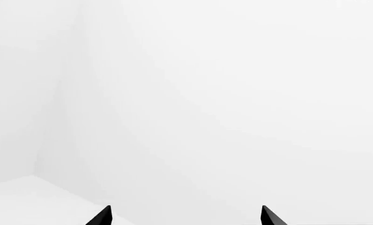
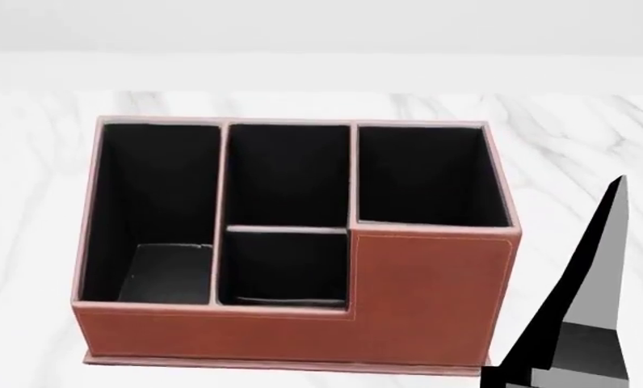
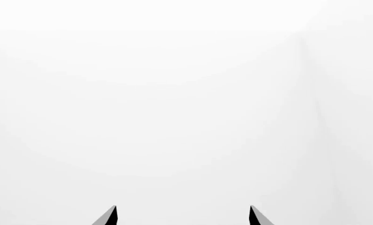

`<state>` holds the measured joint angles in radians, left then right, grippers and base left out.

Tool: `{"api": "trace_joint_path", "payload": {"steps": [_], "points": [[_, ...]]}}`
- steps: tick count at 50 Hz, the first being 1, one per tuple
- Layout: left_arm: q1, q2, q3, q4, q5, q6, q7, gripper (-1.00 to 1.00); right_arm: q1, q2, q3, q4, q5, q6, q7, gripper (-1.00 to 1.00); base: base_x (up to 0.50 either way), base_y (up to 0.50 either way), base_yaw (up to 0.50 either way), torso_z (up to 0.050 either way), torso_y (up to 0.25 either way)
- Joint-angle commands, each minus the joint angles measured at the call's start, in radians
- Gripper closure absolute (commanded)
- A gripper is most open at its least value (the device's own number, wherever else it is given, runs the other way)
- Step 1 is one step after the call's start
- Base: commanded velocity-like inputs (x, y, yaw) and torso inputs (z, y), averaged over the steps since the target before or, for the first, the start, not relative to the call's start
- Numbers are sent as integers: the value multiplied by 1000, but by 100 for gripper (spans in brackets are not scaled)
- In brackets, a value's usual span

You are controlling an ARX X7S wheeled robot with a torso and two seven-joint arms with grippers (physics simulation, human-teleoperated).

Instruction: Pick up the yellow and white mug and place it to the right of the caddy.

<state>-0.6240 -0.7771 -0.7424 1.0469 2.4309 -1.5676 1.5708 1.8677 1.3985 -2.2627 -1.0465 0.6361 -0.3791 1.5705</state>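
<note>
Black tips of our left tool (image 1: pixel 181 216) and right tool (image 3: pixel 181 215) stand wide apart, holding nothing; the caddy (image 2: pixel 430 299) sits on marble surface (image 2: pixel 580 137).

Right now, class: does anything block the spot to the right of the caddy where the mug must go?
On the visible marble table right of the caddy, nothing stands. Only the right arm rises nearer the camera there. The yellow and white mug appears in no view, so its own path cannot be judged.
</note>
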Motion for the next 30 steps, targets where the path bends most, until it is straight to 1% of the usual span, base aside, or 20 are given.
{"api": "trace_joint_path", "payload": {"steps": [1, 13, 30], "points": [[-4, 3, 6, 0, 2, 1, 0, -100, 20, -3, -20, -1, 1, -3, 0, -100, 4, 0, 0, 0, 0], [-5, 2, 6, 0, 2, 0, 0, -100, 29, 0, -32, -1, 0, -14, 0, -100, 37, 0, 0, 0, 0], [-6, 5, 11, 0, 3, -1, 0, -100, 22, 1, -33, -1, -12, -15, 0, -100, 203, 0, 0, 0, 1]]}}
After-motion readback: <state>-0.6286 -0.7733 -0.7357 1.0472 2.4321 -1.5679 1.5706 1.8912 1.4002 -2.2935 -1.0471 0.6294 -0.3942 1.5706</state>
